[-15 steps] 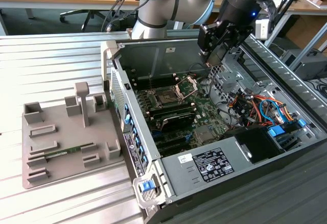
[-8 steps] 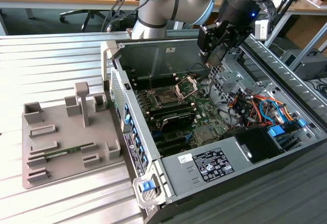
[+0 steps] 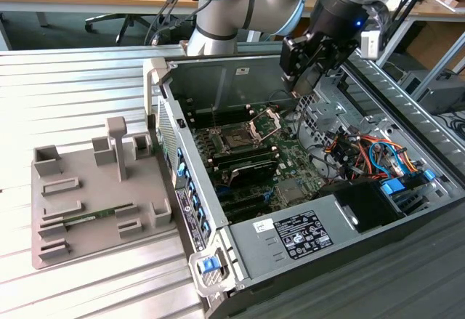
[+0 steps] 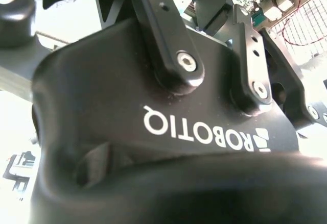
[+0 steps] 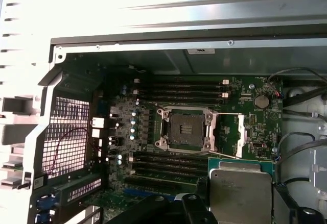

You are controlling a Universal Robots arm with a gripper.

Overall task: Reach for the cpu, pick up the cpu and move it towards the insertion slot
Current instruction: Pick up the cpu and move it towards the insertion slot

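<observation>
In the first wrist view the cpu (image 5: 240, 188), a flat square chip with a pale silvery top and a green edge, sits close to the camera. My gripper (image 5: 240, 206) is shut on it, with dark fingers (image 5: 190, 207) at its sides. The insertion slot (image 5: 184, 129) is a dark square socket with its silver frame (image 5: 240, 134) swung open, a short way beyond the chip. In the exterior view my gripper (image 3: 301, 86) hangs inside the open computer case, above and toward that view's right of the insertion slot (image 3: 236, 141). The gripper's black body (image 4: 153, 106) shows in the second wrist view.
Long black memory slots (image 3: 251, 166) lie beside the socket. Coloured cables (image 3: 363, 152) and drive bays crowd the case at the exterior view's right. A grey fixture tray (image 3: 87, 188) with a green memory stick (image 3: 94, 217) stands at the exterior view's left. The case wall (image 3: 218, 72) rises behind.
</observation>
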